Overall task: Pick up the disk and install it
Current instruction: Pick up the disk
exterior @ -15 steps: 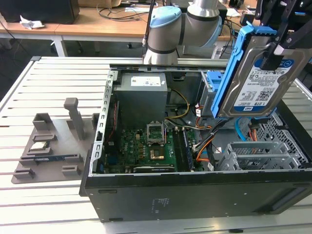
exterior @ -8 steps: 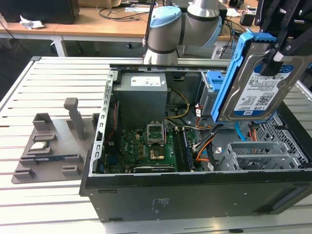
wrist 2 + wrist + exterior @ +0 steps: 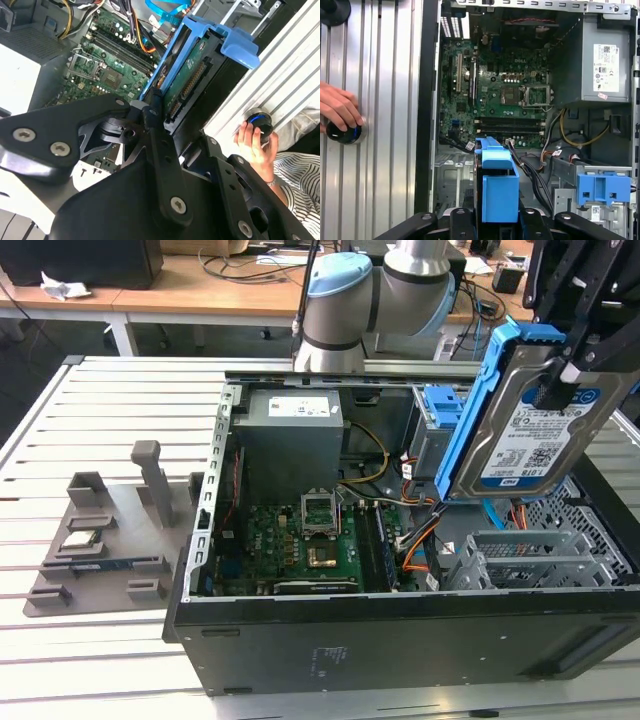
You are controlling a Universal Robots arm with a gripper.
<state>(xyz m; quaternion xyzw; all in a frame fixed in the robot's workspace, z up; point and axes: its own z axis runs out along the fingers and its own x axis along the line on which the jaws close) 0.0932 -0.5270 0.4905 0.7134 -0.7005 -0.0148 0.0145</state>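
Observation:
The disk (image 3: 530, 425), a silver-grey drive with a white-and-blue label in a bright blue carrier frame, hangs on edge and tilted above the open computer case (image 3: 400, 640), at the exterior view's right. My black gripper (image 3: 562, 375) comes in from above and is shut on the disk's upper part. In the second wrist view the disk (image 3: 190, 75) sits edge-on between the black fingers (image 3: 152, 120). The first wrist view has the blue carrier (image 3: 497, 192) end-on over the case's drive bay area.
Inside the case are a grey power-supply box (image 3: 290, 430), the green motherboard (image 3: 300, 535), orange and black cables (image 3: 420, 540) and a metal drive cage (image 3: 540, 560). A blue latch (image 3: 602, 187) sits on a bay. A grey fixture (image 3: 100, 540) lies left. A person's hand (image 3: 337, 107) rests on a round button (image 3: 344, 134).

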